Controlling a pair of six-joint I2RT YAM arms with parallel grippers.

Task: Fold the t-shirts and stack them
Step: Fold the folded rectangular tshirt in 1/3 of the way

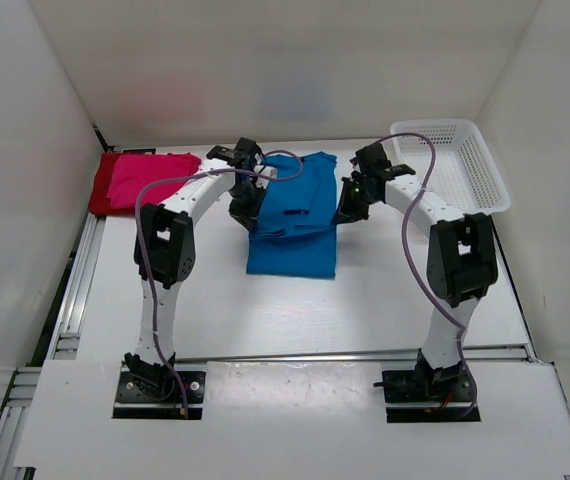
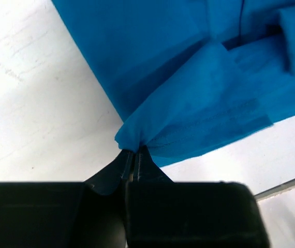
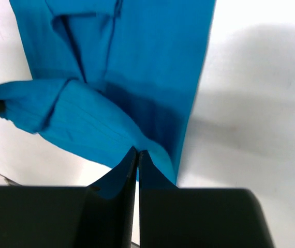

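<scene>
The bright blue t-shirt [image 1: 293, 225] lies partly folded in the middle of the table. My left gripper [image 1: 245, 212] is shut on its near left corner, and the pinched cloth [image 2: 137, 135] bunches at the fingertips. On the opposite side my right gripper [image 1: 349, 210] is shut on the near right corner, where the blue fabric [image 3: 96, 129] is lifted off the table. Both held corners hang above the shirt's lower half. At the far left a bright pink t-shirt [image 1: 143, 178] rests on top of a dark red t-shirt [image 1: 103, 186].
A white plastic mesh basket [image 1: 450, 165] stands at the far right corner. White walls close in the back and both sides. A metal rail [image 1: 75, 285] runs along the table's left edge. Purple cables loop over both arms.
</scene>
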